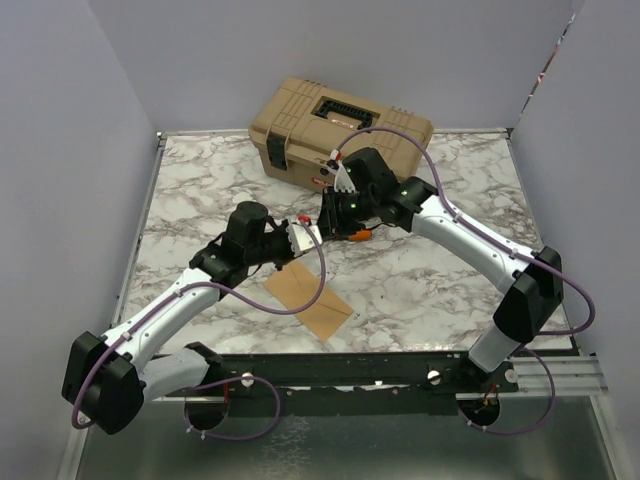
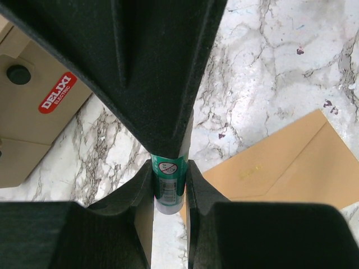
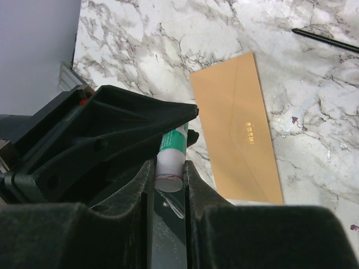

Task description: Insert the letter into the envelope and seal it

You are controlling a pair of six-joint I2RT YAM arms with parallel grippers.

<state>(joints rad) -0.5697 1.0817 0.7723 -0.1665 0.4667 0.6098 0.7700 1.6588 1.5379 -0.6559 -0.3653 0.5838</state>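
Note:
A glue stick (image 2: 168,182) with a green label is held above the table between both grippers. My left gripper (image 2: 169,168) is shut on its green-labelled end. My right gripper (image 3: 168,168) is shut on its white end (image 3: 170,168). In the top view the two grippers meet tip to tip at mid-table, left (image 1: 292,240) and right (image 1: 325,225). The brown envelope (image 1: 308,295) lies flat on the marble just in front of them, crease lines up; it also shows in the wrist views, envelope (image 2: 291,168) and envelope (image 3: 241,129). The letter is not in view.
A tan toolbox (image 1: 335,125) stands at the back of the table, close behind the right arm; its side with a red sticker, toolbox (image 2: 33,106), shows in the left wrist view. A black pen (image 3: 325,40) lies on the marble beyond the envelope.

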